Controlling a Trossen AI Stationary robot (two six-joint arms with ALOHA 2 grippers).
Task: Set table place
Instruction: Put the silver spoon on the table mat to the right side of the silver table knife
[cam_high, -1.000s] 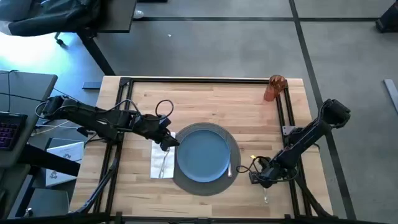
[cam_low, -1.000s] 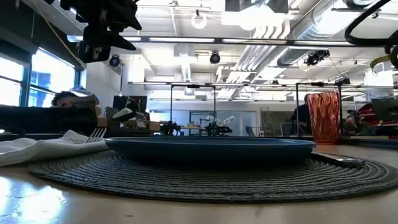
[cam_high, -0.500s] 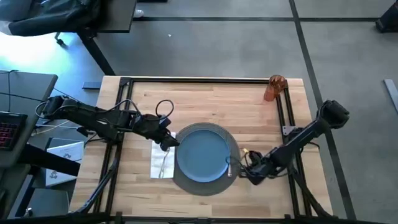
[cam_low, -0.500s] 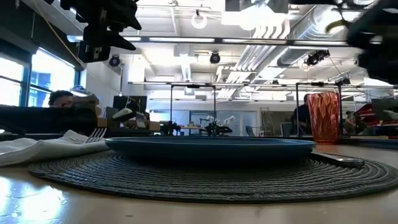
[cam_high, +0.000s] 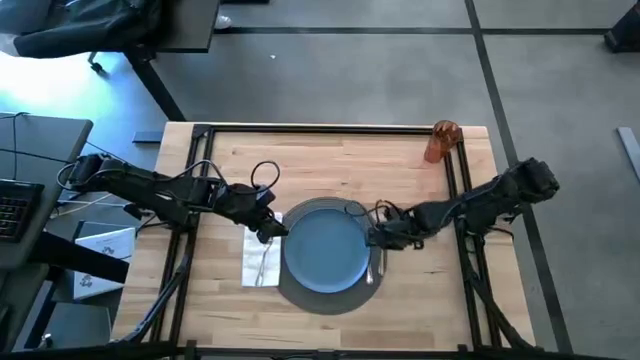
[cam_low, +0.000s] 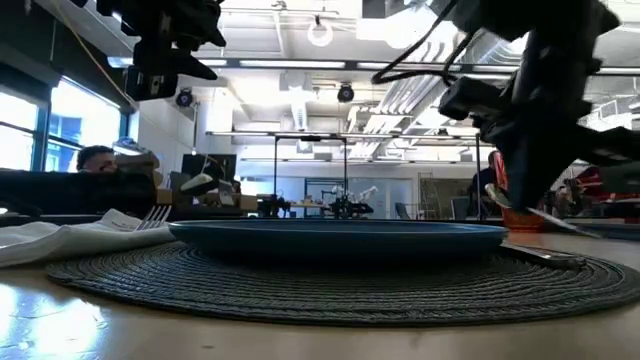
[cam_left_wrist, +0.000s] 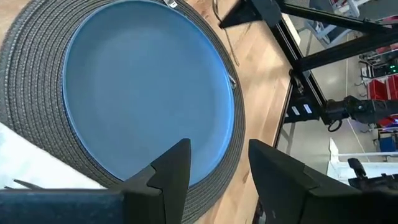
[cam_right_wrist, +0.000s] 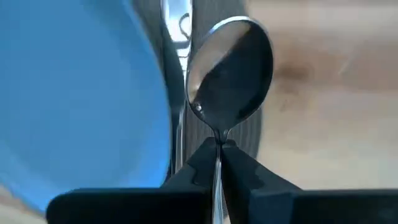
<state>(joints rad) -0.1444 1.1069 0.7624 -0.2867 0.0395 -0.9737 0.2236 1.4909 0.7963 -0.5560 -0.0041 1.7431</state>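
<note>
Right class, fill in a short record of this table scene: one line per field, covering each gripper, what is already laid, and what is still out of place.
right gripper: shut on the spoon, held over the mat's right edge beside the knife
left gripper: open, hovering at the plate's left side
plate: blue, centred on the grey mat
napkin: left of the mat, fork on it
cup: orange, at the table's far right corner
</note>
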